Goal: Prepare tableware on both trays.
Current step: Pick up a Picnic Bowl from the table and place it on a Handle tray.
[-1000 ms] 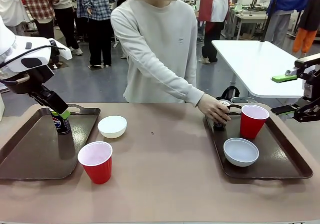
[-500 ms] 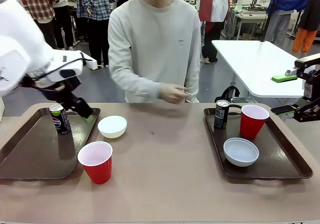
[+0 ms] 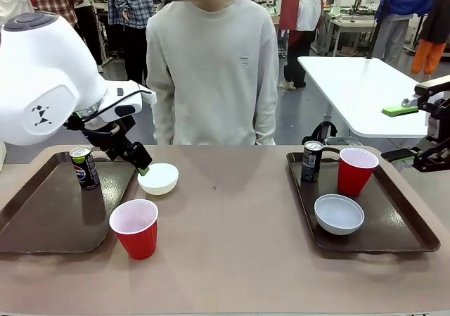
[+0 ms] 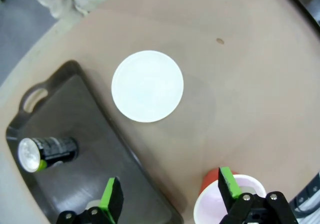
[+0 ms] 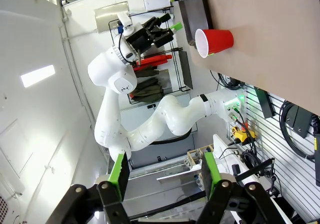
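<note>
Hovering near the white bowl, left end effector apart, empty; right end effector apart too.

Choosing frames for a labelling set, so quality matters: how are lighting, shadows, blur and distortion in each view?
Front view: even light, sharp; the drink can on the left tray throws a soft shadow. Left wrist view: wide-angle bend curves the table edge; the white bowl is washed out to a flat disc. Right wrist view: rolled sideways, one bright glare patch, right hand sharp.
</note>
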Robot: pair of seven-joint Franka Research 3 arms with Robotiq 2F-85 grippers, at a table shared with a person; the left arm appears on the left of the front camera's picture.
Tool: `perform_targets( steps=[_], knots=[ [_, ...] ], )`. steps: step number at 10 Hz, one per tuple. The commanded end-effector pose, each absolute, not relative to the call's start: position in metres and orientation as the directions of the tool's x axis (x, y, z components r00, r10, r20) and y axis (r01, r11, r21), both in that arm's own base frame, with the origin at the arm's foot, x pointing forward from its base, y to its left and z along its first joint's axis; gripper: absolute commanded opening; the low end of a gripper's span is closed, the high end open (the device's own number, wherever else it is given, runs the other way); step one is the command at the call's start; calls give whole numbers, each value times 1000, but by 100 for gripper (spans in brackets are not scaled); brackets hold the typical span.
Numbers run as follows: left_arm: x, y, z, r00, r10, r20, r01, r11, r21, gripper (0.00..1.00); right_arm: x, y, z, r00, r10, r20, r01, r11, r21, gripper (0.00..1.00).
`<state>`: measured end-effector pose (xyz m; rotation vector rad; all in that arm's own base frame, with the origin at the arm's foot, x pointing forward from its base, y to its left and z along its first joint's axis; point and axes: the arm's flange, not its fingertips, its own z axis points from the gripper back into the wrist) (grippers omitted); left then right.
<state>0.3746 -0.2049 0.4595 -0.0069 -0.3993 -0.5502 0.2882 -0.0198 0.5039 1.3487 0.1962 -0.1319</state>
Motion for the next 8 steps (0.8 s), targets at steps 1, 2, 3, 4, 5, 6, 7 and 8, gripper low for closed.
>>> perform_targets(
  steps=[1,2,3,4,5,6,7,8],
  knots=[
    [366,-197,463,766,-524,373,525,844,106,100,286,-23,502,978,35,-208,194,230,953,76],
    [375,-205,459,778,-507,371,510,854,99,100,286,-23,502,978,35,-208,194,230,953,76],
    [401,-214,448,826,-460,327,451,886,108,100,286,-23,502,978,35,-208,194,230,953,76],
    [421,-224,439,853,-413,319,401,910,106,100,286,-23,502,978,35,-208,194,230,953,76],
    [442,-230,432,890,-354,289,341,935,95,100,286,-23,502,978,35,-208,194,230,953,76],
    [462,-235,421,925,-279,257,262,960,97,100,286,-23,502,978,35,-208,194,230,953,76],
    [483,-242,408,948,-228,222,205,971,123,100,286,-23,502,978,35,-208,194,230,953,76],
    [490,-244,400,965,-187,185,163,977,135,100,286,-23,502,978,35,-208,194,230,953,76]
  ],
)
